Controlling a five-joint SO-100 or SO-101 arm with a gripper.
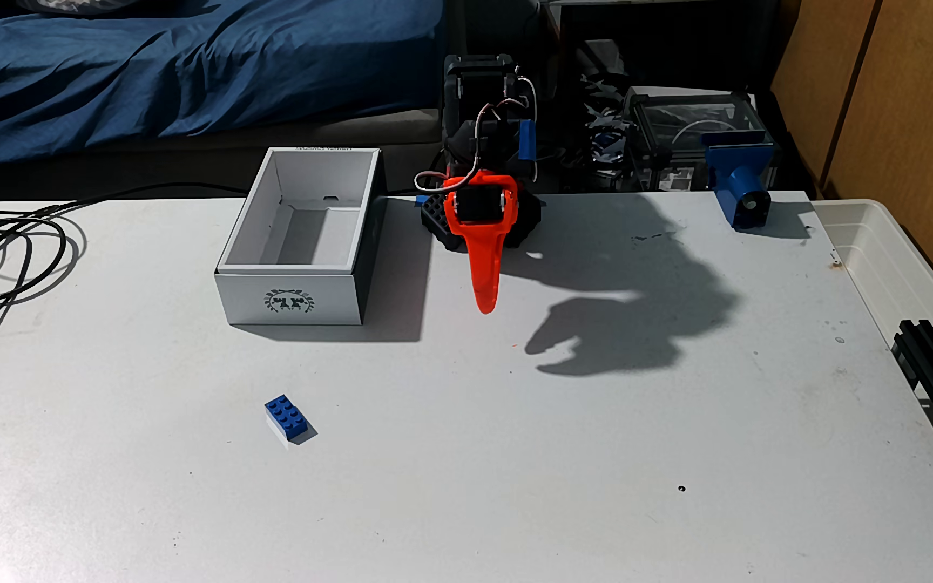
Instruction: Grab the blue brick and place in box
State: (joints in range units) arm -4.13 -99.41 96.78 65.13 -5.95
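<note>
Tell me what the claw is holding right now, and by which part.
Nothing. The orange claw hangs above bare table near the box, while the blue brick lies untouched on the table, well apart from it.

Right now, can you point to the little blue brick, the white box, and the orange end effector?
blue brick (283, 413): fixed view, on its studded top.
box (289, 300): fixed view, on the near short side with the emblem.
end effector (485, 305): fixed view, at the orange tip.

White desk in a dim room

Beyond the desk's (509, 476) far edge lies a rumpled blue bedspread (144, 67); wooden panels (902, 84) stand at the far right corner, and hard shadows cross the desktop.
</note>
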